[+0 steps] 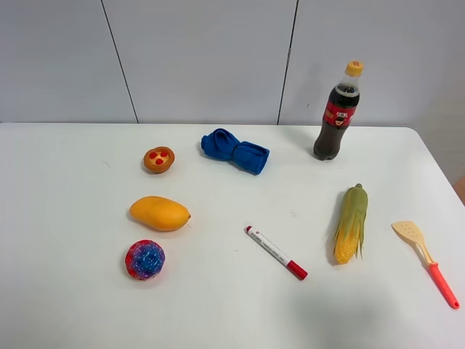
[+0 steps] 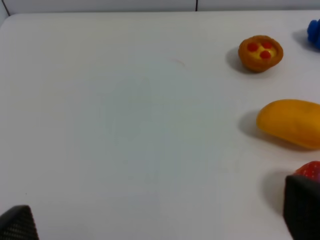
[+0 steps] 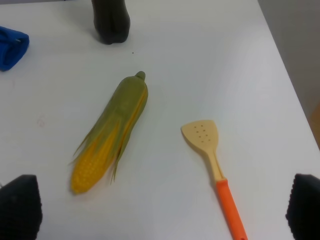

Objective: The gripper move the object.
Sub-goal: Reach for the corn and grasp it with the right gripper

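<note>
The left gripper (image 2: pixel 160 220) hangs with jaws spread wide, a smooth mango (image 2: pixel 290 122) ahead and off to one side. The right gripper (image 3: pixel 162 215), jaws likewise apart, faces the ear of corn (image 3: pixel 107 137) lying just ahead on the white table (image 3: pixel 240 60) — likely light and stiff, papery husk fraying near knobbly kernels, best pinched across its firm green middle.

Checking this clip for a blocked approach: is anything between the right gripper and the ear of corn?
Nothing visible. The right gripper, jaws wide open, looks straight at the ear of corn, which lies on the white table. The spatula lies beside it, apart, and the cola bottle stands beyond its husk tip.
</note>
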Robot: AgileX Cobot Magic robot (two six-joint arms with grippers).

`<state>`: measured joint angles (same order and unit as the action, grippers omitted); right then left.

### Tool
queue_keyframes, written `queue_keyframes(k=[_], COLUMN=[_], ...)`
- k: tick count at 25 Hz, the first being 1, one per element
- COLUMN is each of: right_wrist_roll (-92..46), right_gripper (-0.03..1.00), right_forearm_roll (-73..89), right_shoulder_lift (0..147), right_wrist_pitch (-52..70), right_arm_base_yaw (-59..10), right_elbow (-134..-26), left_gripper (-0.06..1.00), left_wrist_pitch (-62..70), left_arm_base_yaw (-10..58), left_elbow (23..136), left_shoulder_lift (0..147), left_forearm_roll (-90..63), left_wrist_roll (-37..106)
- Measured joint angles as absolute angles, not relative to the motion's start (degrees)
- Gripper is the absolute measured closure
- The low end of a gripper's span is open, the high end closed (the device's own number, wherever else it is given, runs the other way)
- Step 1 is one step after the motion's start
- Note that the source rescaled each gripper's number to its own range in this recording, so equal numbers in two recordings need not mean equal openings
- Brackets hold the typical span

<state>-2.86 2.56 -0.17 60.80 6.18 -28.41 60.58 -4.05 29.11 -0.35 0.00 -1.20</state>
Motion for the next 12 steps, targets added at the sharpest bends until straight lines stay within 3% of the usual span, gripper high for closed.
queue_keyframes(k=[12], right_wrist_roll=[-2.9], right_gripper=[-0.03], right_forearm_roll=[2.6], right_shoulder_lift=[-0.2], right_wrist_pitch=[60.8], right_arm_base_yaw=[6.2], right_elbow=[-28.4], left_gripper=[-0.06], left_wrist_pitch=[60.6], left_arm_base_yaw=[-4.0], left_elbow=[29.1], left_shoulder_lift=[-0.3], left_forearm_roll=[0.0], left_wrist_roll=[-1.2])
